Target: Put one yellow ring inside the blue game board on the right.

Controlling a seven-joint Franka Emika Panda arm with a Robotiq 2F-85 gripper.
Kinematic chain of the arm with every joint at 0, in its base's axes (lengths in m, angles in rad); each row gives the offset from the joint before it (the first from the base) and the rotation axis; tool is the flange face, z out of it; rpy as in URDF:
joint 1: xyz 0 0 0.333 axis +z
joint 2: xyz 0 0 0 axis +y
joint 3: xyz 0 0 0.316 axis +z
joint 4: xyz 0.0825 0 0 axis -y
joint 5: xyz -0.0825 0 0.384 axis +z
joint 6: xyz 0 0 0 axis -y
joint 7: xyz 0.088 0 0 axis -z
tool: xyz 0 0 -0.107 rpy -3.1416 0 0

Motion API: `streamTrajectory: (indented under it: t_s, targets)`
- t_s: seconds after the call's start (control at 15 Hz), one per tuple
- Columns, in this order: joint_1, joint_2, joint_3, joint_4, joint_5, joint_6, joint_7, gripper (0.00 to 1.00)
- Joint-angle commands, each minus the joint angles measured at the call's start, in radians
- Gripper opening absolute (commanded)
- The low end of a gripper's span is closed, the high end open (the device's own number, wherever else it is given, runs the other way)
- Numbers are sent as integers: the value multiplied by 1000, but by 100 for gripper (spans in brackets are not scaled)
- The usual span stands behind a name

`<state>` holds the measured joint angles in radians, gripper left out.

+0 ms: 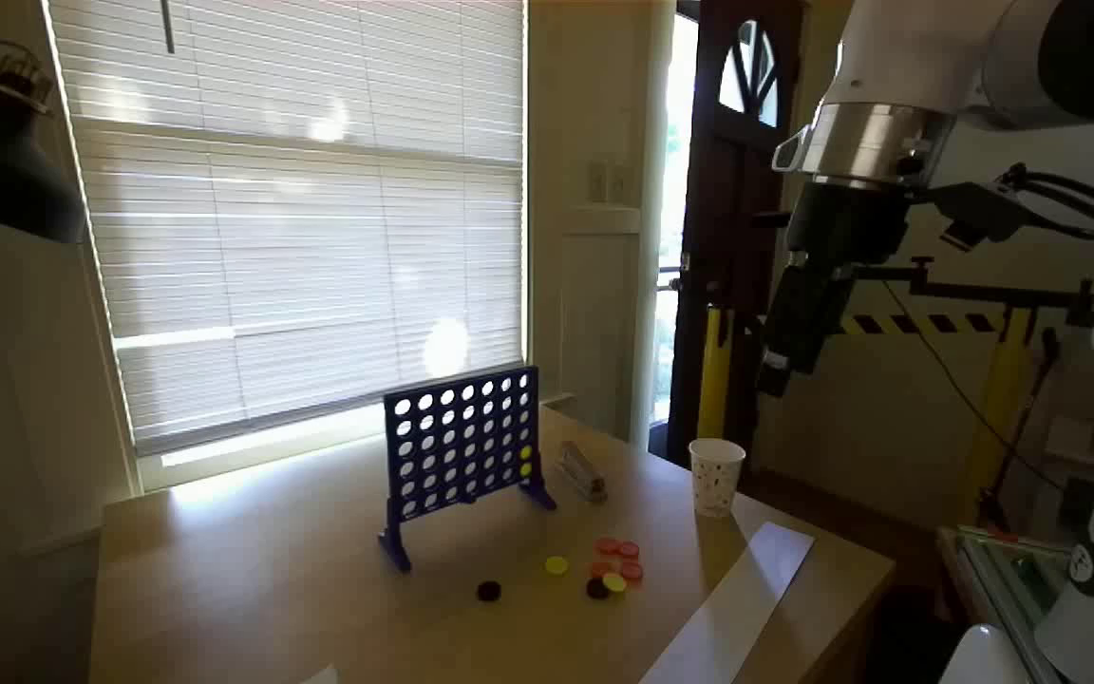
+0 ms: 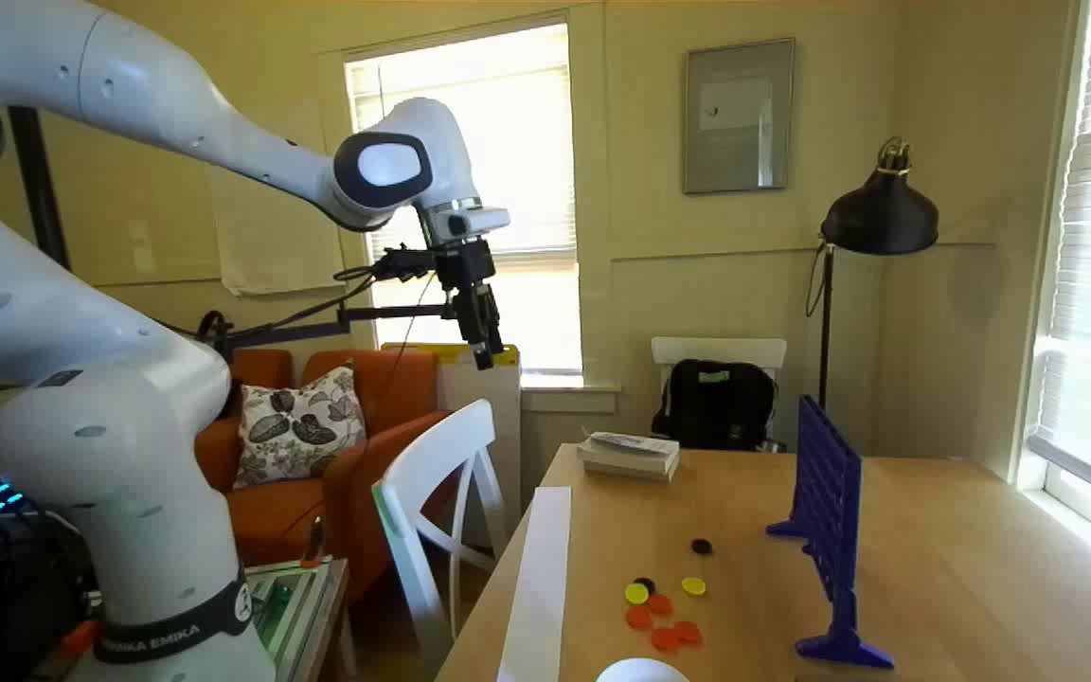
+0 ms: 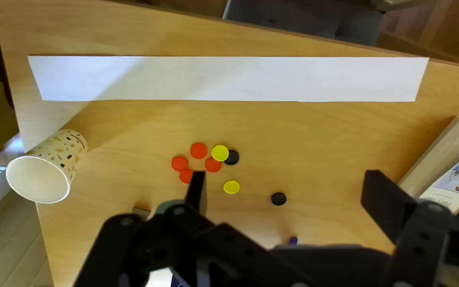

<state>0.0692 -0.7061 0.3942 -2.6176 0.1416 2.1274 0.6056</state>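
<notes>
Two loose yellow rings lie on the table. One yellow ring (image 1: 556, 565) (image 2: 693, 586) (image 3: 231, 187) lies flat by itself; the other yellow ring (image 1: 614, 583) (image 2: 636, 594) (image 3: 220, 153) partly overlaps a dark token. The blue game board (image 1: 459, 405) (image 2: 828, 502) stands upright near the window, with two yellow rings low in an end column in an exterior view. In the wrist view only small blue parts of it (image 3: 293, 240) show. My gripper (image 1: 773, 375) (image 2: 484, 360) (image 3: 285, 179) is high above the table, fingers wide apart in the wrist view, with nothing between them.
Several red tokens (image 1: 631, 570) (image 2: 665, 638) (image 3: 198, 150) and dark tokens (image 1: 489, 591) (image 3: 278, 199) lie around the rings. A speckled cup (image 1: 718, 480) (image 3: 66, 153), white paper strip (image 1: 737, 608) (image 3: 229, 79), stapler-like item (image 1: 583, 472) and books (image 2: 631, 457) (image 3: 448, 163) are on the table.
</notes>
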Motion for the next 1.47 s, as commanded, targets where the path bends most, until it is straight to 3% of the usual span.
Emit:
streamTrajectory:
  t_s: [0.0,1.13,1.4]
  targets:
    - [16,4,-14,1,-13,-1,10,100]
    - [16,4,-15,1,-13,-1,10,100]
    - [-57,-6,-21,-25,-73,89,68,100]
